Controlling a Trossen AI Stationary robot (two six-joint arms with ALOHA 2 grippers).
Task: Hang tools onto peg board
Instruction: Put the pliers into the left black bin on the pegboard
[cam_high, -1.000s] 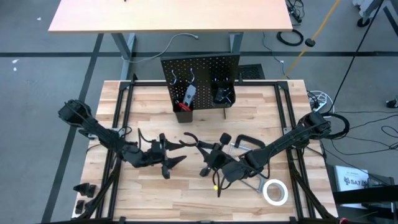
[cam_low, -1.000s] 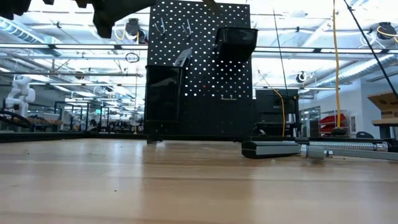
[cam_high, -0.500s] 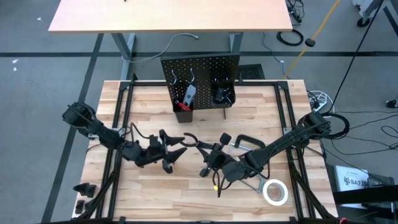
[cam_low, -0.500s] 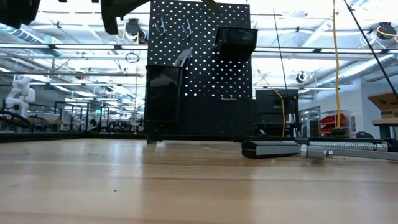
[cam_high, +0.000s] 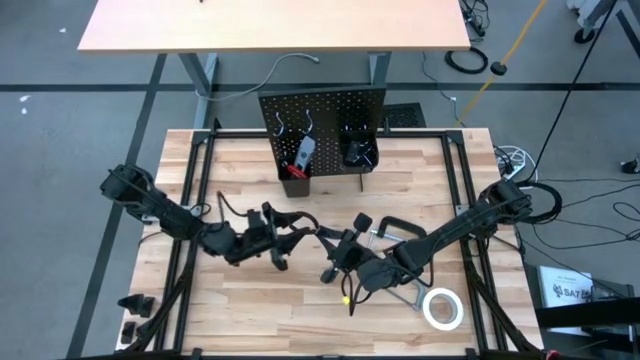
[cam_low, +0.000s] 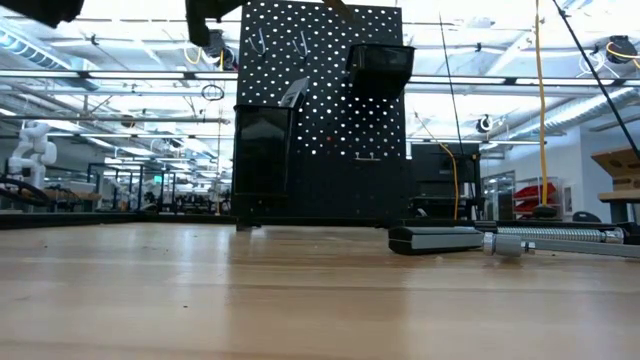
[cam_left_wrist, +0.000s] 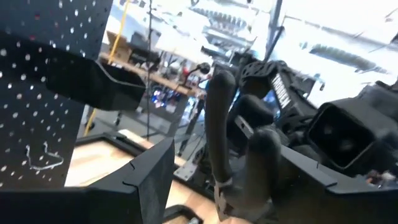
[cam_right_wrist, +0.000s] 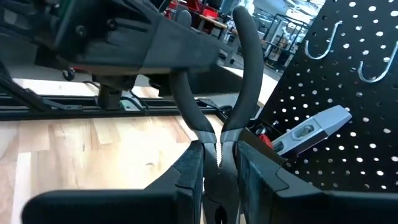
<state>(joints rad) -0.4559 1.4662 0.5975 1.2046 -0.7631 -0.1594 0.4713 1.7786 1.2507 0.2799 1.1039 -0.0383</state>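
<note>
Right claw (cam_right_wrist: 219, 163) pinched the dark-handled pliers (cam_right_wrist: 227, 93) mid-tabletop, left claw (cam_high: 290, 240) spread wide at their handles, peg board (cam_high: 322, 130) at the far edge

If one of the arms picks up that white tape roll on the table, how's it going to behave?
The white ring-shaped tape roll lies flat on the wooden table, so it probably stays put when nudged. Set on edge it would likely roll. Being a hollow ring, it looks light, and gripping across its rim seems easiest.

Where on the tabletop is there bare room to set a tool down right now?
Free: the tabletop's near-left stretch below the left gripper, and both strips flanking the peg board. Crowded: mid-table, where the right gripper holds the pliers up near the left gripper, with the bar clamp and tape roll to the right.
</note>
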